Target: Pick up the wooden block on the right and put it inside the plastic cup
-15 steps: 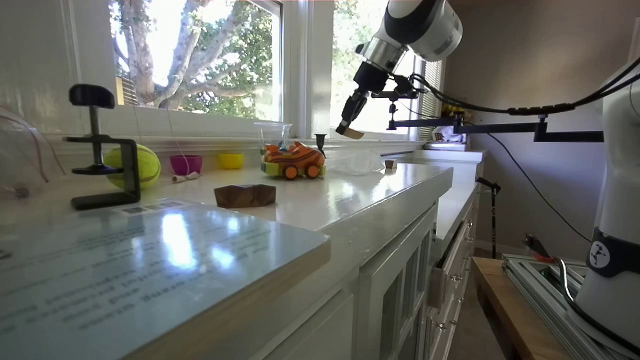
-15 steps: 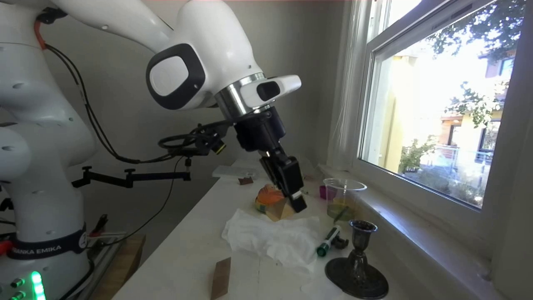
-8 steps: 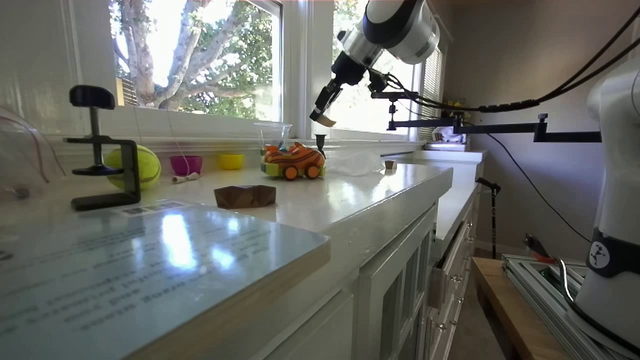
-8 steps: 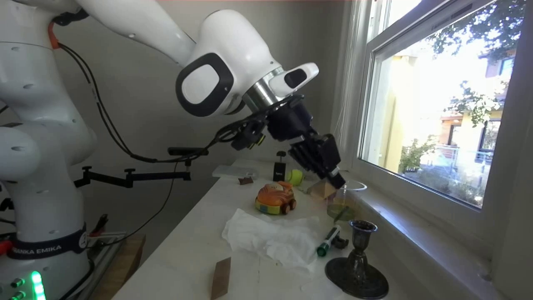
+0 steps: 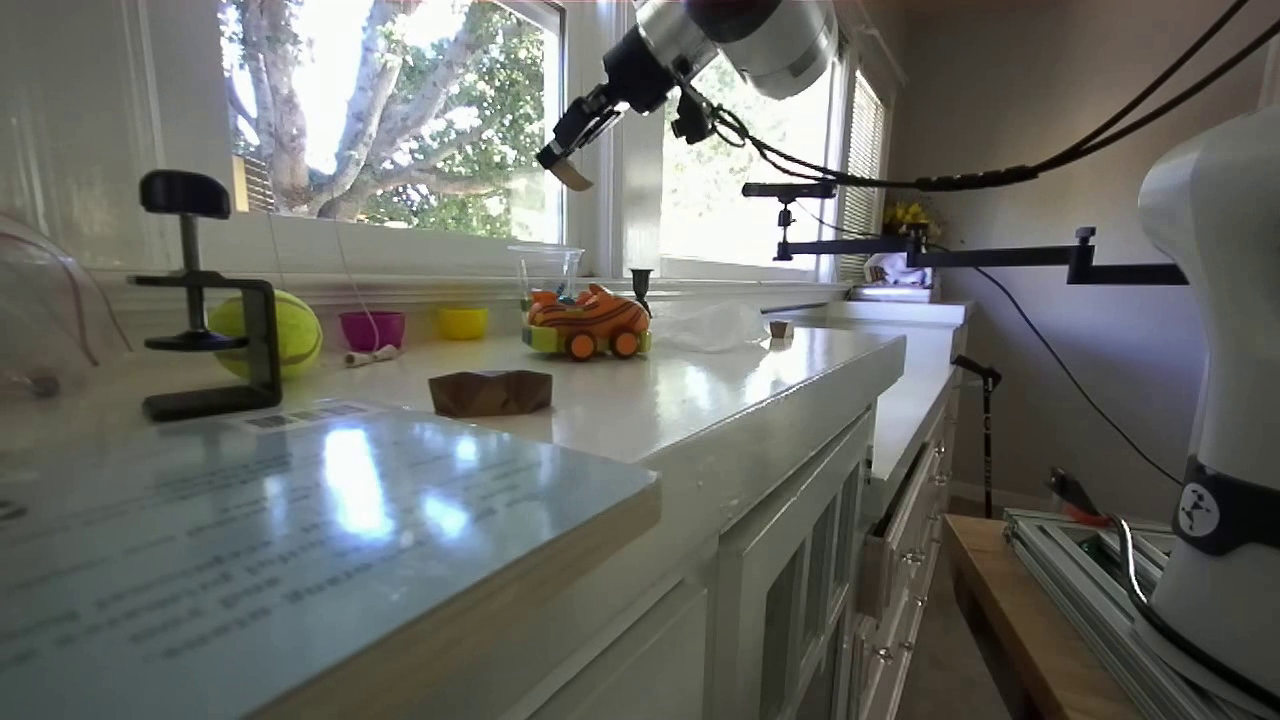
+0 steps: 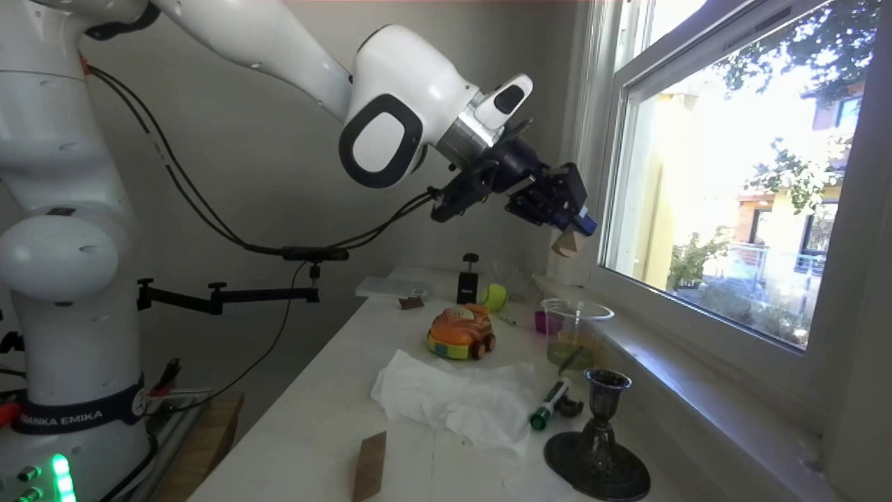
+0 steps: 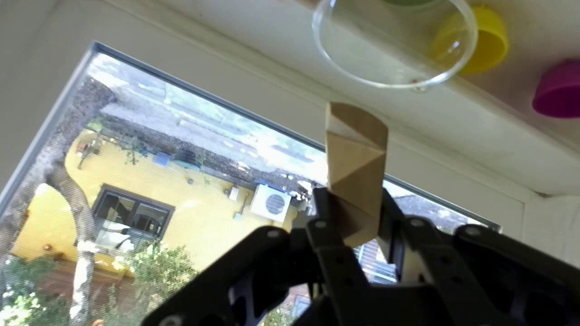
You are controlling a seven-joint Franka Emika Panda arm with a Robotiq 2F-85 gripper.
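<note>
Fingers (image 7: 324,235): pinching wooden block (image 7: 356,165). Plastic cup (image 6: 578,331): block's six o'clock, both exterior views. Advised: tip downward, centre, release low.

By the window (image 6: 732,195), a candlestick (image 6: 599,439) is standing near a green-capped marker (image 6: 550,403); farther down the counter (image 6: 313,432), a tennis ball (image 6: 495,298) is sitting by a black C-clamp (image 6: 467,287).

Slanted fingers (image 7: 323,210) clamped, arm (image 6: 293,59) outstretched
</note>
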